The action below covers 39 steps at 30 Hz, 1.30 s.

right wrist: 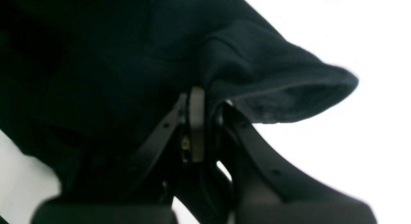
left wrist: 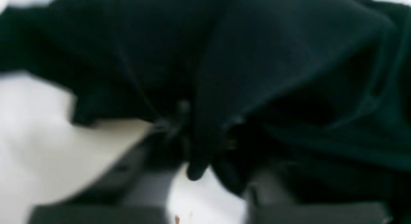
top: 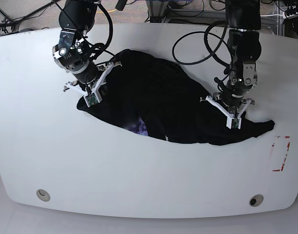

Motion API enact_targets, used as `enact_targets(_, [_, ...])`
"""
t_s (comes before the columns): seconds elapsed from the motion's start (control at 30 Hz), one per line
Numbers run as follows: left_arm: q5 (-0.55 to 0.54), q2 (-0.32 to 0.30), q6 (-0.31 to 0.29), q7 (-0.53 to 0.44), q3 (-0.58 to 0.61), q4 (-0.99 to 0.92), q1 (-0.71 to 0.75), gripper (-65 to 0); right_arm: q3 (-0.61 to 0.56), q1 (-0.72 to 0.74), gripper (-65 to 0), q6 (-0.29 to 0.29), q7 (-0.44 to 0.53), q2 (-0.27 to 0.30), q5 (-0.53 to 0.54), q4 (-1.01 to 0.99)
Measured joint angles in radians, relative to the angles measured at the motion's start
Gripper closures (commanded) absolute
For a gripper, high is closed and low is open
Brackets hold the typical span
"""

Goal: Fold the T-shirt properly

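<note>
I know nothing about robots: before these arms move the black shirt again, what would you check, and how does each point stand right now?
1. Right end effector gripping the T-shirt: ok, jaws pinched on a fold.
2. Left end effector gripping cloth: cannot tell for sure; cloth bunches at it, view blurred.
3. Shirt lying flat: not ok, crumpled in a diagonal heap.
4. Shirt fully on the table: ok.
5. Printed patch visible for orientation: ok, peeking out at the near edge.
6. Cables clear of cloth: ok.
</note>
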Motion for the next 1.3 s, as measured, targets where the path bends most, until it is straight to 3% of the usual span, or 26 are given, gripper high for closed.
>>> enact_targets(0.13, [0.000,-0.002,0.000,0.002,-0.004,0.023,0.006,0.0,0.001,0.000,0.0,0.000,-0.001,0.000,-0.002,0.004])
enact_targets(0.37, [-0.003,-0.028,-0.004,0.019,-0.066,0.265,0.095,0.0,0.074,0.024,0.0,0.008,-0.002,0.002,0.019,0.022])
enact_targets(0.63, [-0.027,-0.070,-0.039,0.073,-0.116,0.466,0.143,0.0,0.104,0.151,0.0,0.008,-0.001,0.021,0.014,0.017])
enact_targets(0.77, [-0.020,-0.074,-0.115,0.080,-0.155,0.495,0.138,0.0,0.087,0.225,0.0,0.013,-0.010,0.057,0.024,0.018])
enact_targets(0.97, [-0.042,-0.067,-0.249,0.126,-0.226,0.502,0.045,0.0,0.087,0.393,0.0,0.019,-0.105,0.114,0.035,-0.011])
enact_targets(1.3, [-0.065,-0.065,-0.542,0.420,-0.279,0.484,-0.227,0.0,0.051,0.640,0.0,0.032,-0.135,0.182,0.049,-0.088])
